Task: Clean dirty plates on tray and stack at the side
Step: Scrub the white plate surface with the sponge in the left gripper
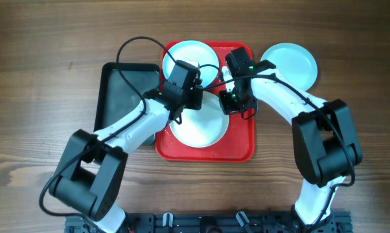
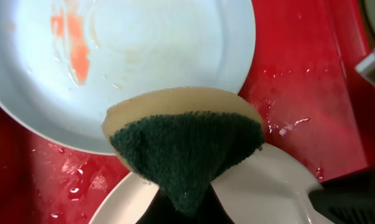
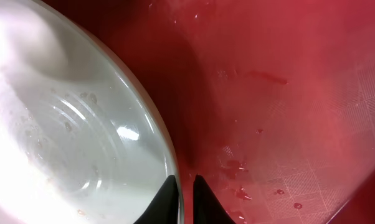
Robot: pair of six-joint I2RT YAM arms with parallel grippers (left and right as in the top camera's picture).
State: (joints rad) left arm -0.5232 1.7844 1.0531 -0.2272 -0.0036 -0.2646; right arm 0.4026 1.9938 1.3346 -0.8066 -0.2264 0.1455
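The red tray (image 1: 240, 147) holds a pale-blue plate (image 1: 185, 53) at its far left and a white plate (image 1: 198, 126) nearer me. A second pale-blue plate (image 1: 289, 61) lies on the table right of the tray. My left gripper (image 1: 190, 90) is shut on a green-and-yellow sponge (image 2: 187, 146), held over the gap between the two plates on the tray. The blue plate (image 2: 150, 56) has an orange-red smear (image 2: 75, 50); the white plate (image 2: 268, 193) lies below it. My right gripper (image 3: 185, 186) is shut on the right rim of the white plate (image 3: 69, 143), above the wet tray (image 3: 287, 93).
A smaller black tray (image 1: 120, 97) lies left of the red tray, under my left arm. Black cables loop over the far part of the red tray. Bare wooden table (image 1: 39, 65) surrounds everything.
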